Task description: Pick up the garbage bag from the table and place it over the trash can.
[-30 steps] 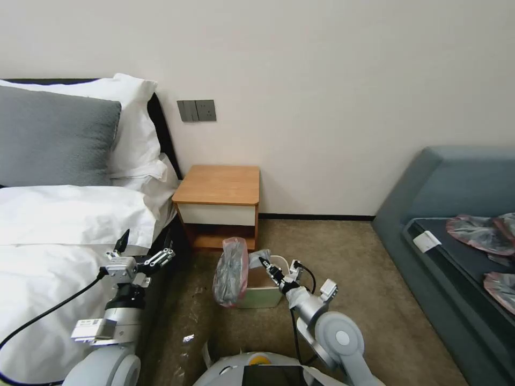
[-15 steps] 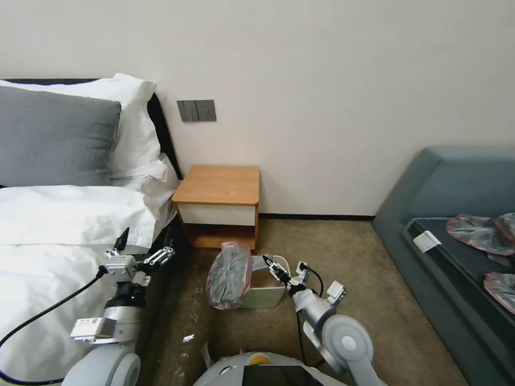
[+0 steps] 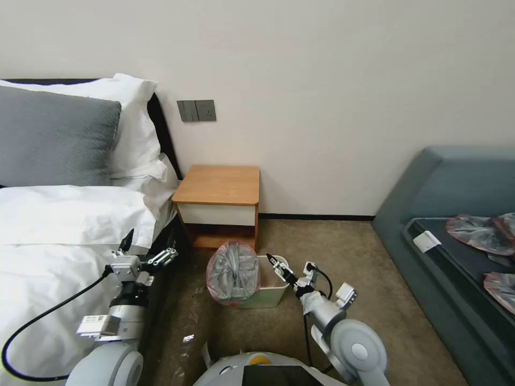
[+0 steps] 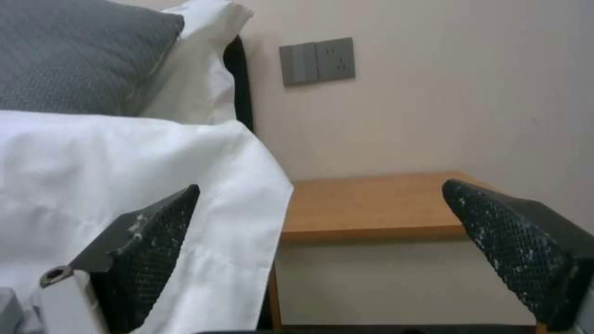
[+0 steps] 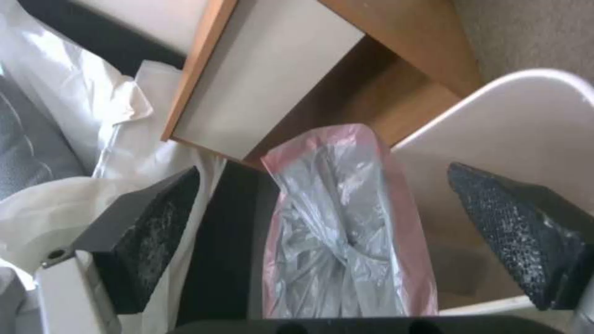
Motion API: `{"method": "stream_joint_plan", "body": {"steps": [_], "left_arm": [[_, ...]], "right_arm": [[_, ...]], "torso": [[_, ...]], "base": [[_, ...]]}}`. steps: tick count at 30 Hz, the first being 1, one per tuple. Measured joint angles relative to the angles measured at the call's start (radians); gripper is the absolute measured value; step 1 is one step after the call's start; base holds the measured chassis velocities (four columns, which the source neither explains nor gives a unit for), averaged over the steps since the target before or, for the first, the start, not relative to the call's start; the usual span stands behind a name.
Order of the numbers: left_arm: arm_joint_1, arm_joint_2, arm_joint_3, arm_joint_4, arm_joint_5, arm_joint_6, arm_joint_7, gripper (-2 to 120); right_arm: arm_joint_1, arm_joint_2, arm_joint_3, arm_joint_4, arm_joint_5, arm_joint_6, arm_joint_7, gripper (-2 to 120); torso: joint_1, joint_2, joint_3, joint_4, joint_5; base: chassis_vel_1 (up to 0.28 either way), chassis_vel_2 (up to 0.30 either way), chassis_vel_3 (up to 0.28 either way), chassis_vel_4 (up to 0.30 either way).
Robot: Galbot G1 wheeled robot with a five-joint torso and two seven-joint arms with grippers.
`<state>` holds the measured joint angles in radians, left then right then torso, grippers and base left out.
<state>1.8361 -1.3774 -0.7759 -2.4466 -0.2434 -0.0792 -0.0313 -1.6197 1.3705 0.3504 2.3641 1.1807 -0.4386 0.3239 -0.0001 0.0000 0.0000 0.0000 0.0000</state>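
The garbage bag (image 3: 233, 273), crinkled grey plastic with a pink rim, hangs bunched at the left rim of the cream trash can (image 3: 266, 295) on the carpet. The can's right part stays uncovered. My right gripper (image 3: 274, 262) hovers open just above the can's right side, apart from the bag. In the right wrist view the bag (image 5: 343, 222) lies between the spread fingers (image 5: 155, 218), beside the can's wall (image 5: 526, 134). The table (image 3: 220, 185) stands behind the can with a bare top. My left gripper (image 3: 150, 245) is open and parked by the bed, facing the table (image 4: 371, 204).
A bed with white sheets (image 3: 48, 236) and pillows borders the left. A blue sofa (image 3: 456, 214) carrying more bags (image 3: 477, 233) is on the right. Open carpet (image 3: 332, 246) lies between the can and the sofa. Scraps of plastic (image 3: 188, 338) lie on the floor near my base.
My right gripper has let go of the bag and drawn back to the right. The bag has spread wider and sunk lower at the can's left rim. The left arm has barely moved.
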Motion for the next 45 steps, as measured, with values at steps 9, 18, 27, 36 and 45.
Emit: {"method": "stream_joint_plan", "body": {"steps": [9, 18, 27, 36, 45], "left_arm": [[-0.008, 0.038, 0.065, 0.037, 0.025, 0.027, -0.007, 98], [-0.019, 0.049, 0.198, 0.099, 0.062, 0.070, -0.031, 94], [-0.037, 0.063, 0.297, 0.175, 0.082, 0.101, -0.053, 91], [-0.063, 0.071, 0.350, 0.234, 0.070, 0.135, -0.066, 81], [-0.092, 0.070, 0.386, 0.279, 0.060, 0.167, -0.109, 67]], "right_arm": [[-0.008, 0.012, 0.034, 0.022, -0.005, 0.001, 0.007, 100], [-0.006, 0.039, 0.056, 0.023, -0.005, 0.010, 0.026, 100], [-0.007, 0.055, 0.071, 0.022, -0.019, 0.013, 0.026, 100], [-0.021, 0.060, 0.080, 0.026, -0.023, 0.015, 0.027, 100], [-0.023, 0.062, 0.085, 0.029, -0.023, 0.015, 0.027, 100]], "torso": [[0.000, 0.000, 0.000, -0.0001, 0.0000], [0.000, 0.000, 0.000, -0.0001, 0.0000], [0.000, 0.000, 0.000, -0.0001, 0.0000], [0.000, 0.000, 0.000, 0.0000, 0.0000], [0.000, 0.000, 0.000, 0.0000, 0.0000]], "base": [[0.000, 0.000, 0.000, 0.000], [0.000, 0.000, 0.000, 0.000], [0.000, 0.000, 0.000, 0.000], [0.000, 0.000, 0.000, 0.000], [0.000, 0.000, 0.000, 0.000]]}}
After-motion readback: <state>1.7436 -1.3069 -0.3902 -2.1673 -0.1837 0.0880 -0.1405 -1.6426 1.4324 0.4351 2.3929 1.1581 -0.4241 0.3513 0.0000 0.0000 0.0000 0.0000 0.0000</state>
